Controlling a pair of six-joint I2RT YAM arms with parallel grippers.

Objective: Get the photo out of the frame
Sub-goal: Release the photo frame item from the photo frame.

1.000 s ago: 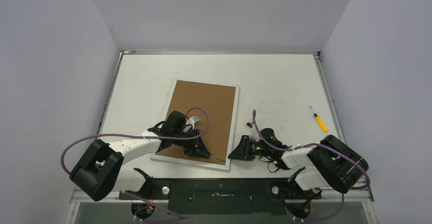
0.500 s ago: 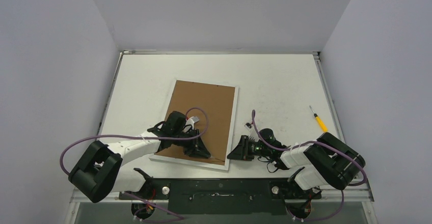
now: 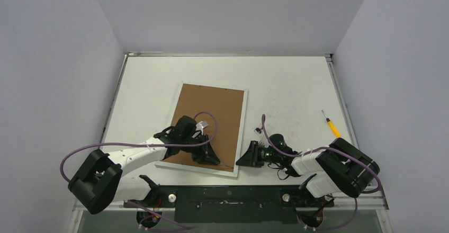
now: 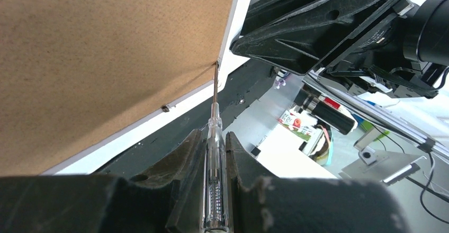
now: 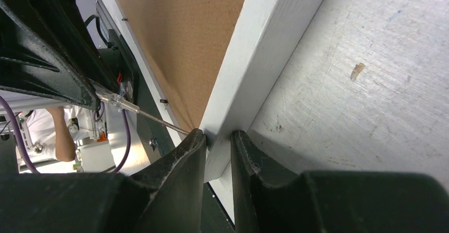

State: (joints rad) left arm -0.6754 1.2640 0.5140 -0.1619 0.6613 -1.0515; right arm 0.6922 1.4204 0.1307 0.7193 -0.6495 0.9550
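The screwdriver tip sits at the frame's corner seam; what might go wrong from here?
The clear screwdriver, clamped in the left gripper, has only its thin tip against the backing board; it may slip or gouge it. The right gripper pinches just one corner of the frame, so prying might twist it loose.

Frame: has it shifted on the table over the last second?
No. The frame keeps the same angle and the same gap to the back edge of the table.
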